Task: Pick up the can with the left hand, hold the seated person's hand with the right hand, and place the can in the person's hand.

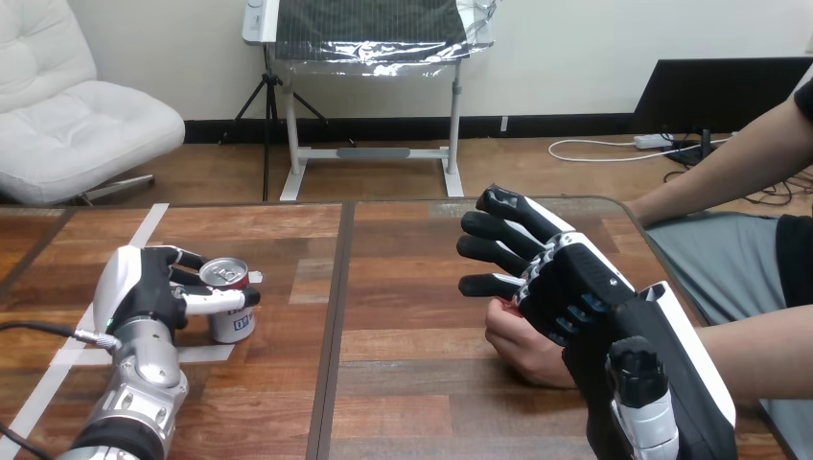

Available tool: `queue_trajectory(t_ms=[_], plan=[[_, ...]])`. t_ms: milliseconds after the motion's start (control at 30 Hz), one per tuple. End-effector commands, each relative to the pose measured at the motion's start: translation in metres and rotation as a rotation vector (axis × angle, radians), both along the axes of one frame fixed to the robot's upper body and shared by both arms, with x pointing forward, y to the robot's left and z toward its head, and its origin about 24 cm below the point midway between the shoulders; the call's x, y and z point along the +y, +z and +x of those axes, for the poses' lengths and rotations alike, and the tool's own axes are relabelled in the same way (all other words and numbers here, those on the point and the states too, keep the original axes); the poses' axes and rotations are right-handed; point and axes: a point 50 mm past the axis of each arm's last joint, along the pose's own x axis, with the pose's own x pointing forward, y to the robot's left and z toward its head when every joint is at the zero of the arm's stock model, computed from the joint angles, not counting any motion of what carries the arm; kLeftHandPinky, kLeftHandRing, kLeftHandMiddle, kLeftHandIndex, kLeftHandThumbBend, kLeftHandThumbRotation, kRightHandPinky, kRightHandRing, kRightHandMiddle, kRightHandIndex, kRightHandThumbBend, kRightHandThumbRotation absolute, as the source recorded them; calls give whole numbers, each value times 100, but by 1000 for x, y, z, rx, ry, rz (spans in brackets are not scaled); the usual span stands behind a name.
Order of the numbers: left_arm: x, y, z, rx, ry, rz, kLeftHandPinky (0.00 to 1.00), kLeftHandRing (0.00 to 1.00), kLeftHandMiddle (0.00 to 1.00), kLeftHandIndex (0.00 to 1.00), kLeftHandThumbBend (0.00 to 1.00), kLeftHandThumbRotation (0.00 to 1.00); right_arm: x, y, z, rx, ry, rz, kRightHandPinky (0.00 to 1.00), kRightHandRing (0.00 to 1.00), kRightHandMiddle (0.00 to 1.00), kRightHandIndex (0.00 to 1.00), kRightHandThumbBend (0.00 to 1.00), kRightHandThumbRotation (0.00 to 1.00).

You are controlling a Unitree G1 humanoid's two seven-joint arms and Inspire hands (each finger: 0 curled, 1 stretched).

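Note:
A small can (233, 321) with a red top and white body stands upright on the table at the left, by a strip of white tape. My left hand (149, 287) is against its left side, one finger curled across the can's front and others reaching round behind its rim. At the right, my right hand (566, 283) lies over the person's hand (518, 343), which rests on the table as a loose fist under my palm. My right hand's fingers (484, 249) stretch out to the left, nearly straight, past the person's hand and not wrapped round it.
The person sits at the right; their forearm (757, 359) runs in from the right edge and their other arm (729, 172) shows at the upper right. White tape lines (144, 230) mark the table's left part. A dark seam (336, 316) splits the tabletop.

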Motion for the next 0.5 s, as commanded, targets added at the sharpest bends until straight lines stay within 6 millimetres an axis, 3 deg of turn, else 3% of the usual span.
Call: queue_trajectory(t_ms=[0, 467], plan=[[-8, 28, 20, -115, -52, 37, 34, 39, 44, 48, 71, 0, 0, 17, 3, -104, -13, 19, 74, 84, 86, 87, 94, 93], [-15, 41, 26, -184, -110, 54, 36, 39, 42, 47, 72, 0, -6, 12, 12, -94, -14, -6, 77, 87, 87, 89, 94, 91]])
